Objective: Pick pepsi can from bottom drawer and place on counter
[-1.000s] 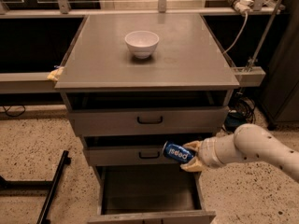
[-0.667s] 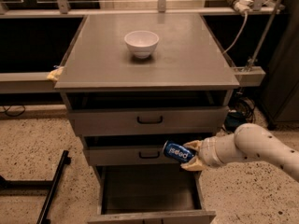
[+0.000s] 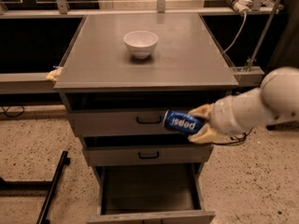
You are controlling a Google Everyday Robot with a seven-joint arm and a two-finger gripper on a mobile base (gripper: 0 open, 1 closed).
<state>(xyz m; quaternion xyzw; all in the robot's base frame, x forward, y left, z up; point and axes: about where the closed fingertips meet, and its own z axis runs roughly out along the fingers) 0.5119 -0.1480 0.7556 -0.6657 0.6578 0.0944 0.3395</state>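
As far as I can tell, bottom drawer [image 3: 149,192]: pulled wide open, well below the white bowl [image 3: 140,43] and nearest the camera, nothing showing inside.
hand [image 3: 198,123]: below and right of the bowl, clamped on the can with one finger over it and one under. The arm comes in from the right.
pepsi can [image 3: 181,122]: up in the air in the hand, lying sideways with the lettering upside down, lower than the bowl and a bit right of it.
grip spot: looks like the fingers have the can's right-hand end, so most of it sticks out left. imo mid-body would be safer against it swivelling.
how it handles: my guess is light, thin-walled, and kinda slippery with that smooth paint. It's fine under a gentle squeeze but dents if crushed, and being round it'll roll if set down sideways.
middle drawer [image 3: 148,155]: shut, straight below the bowl.
top drawer [image 3: 121,122]: right below the bowl, and the can hangs in front of its face.
desk [image 3: 187,55]: flat grey top carrying the bowl, with bare surface right of the bowl to land the can.
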